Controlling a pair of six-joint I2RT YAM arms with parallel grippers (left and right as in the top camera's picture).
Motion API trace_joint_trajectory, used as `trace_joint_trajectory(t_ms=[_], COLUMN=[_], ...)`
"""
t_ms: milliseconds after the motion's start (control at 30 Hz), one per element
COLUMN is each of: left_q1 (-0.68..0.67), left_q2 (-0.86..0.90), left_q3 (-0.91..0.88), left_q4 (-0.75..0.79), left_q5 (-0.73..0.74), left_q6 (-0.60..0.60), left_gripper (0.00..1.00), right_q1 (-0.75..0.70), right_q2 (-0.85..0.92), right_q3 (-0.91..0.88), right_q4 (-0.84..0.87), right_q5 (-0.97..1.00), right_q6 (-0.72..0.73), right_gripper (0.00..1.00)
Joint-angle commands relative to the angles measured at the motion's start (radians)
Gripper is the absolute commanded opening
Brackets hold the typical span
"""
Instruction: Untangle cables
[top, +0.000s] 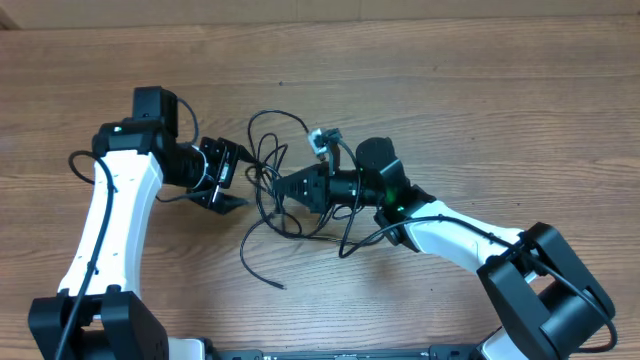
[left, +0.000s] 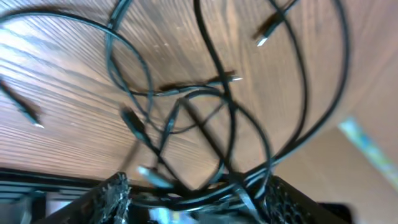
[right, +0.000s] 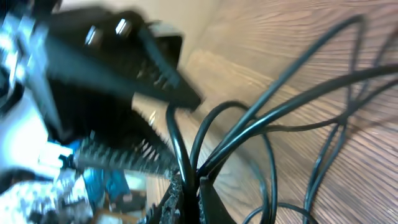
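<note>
The cables (top: 277, 122) are thin black cords lying in tangled loops on the wooden table between my two arms. A loose end (top: 280, 285) trails toward the front. My left gripper (top: 239, 177) points right at the tangle with its jaws wide apart. In the left wrist view several strands (left: 217, 93) run across the gap of the left gripper (left: 199, 202) without being pinched. My right gripper (top: 277, 188) points left and is shut on a bunch of cable strands (right: 280, 99), which fan out from the right gripper (right: 191, 190). The left gripper's toothed fingers (right: 158, 71) sit just beyond it.
A pale wrist camera sits just behind the right gripper. Small plug tips (left: 264, 34) show among the loops. The wooden table (top: 480, 100) stretches away on all sides, and thick arm cables (top: 440, 218) run along the right arm.
</note>
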Motion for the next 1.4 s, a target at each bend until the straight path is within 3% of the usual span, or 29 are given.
trace_joint_trajectory(t_ms=[0,233,567,800,1067,1267,1367], left_q1=[-0.050,-0.126,-0.176,-0.182,-0.182,-0.182,-0.182], left_q2=[-0.024,-0.024,-0.024,-0.024,-0.024,-0.024,-0.024], left_q3=[0.021,0.021,0.021,0.021,0.021,0.021,0.021], left_q4=[-0.018,-0.014,-0.014,-0.029,-0.097,-0.097,-0.105], left_q5=[-0.074,-0.073,-0.074,-0.074,-0.135,-0.150,-0.187], left_q6=[0.162,0.191,0.198,0.331,0.351,0.352,0.352], left_gripper=[0.70,0.51,0.37,0.18,0.18,0.29,0.35], right_q1=[-0.020,-0.022,-0.023,-0.069,-0.159,-0.166,-0.166], right_q2=[0.005,0.005,0.005,0.005,0.002,-0.028,-0.073], right_q3=[0.005,0.005,0.005,0.005,0.005,0.006,0.016], right_q4=[0.007,-0.077,-0.121,-0.271,-0.394,-0.420,-0.519], right_q5=[0.120,0.254,0.267,0.319,0.323,0.362,0.452], right_q6=[0.154,0.299,0.306,0.290,0.183,-0.025,-0.162], right_gripper=[0.04,0.04,0.04,0.04,0.04,0.04,0.04])
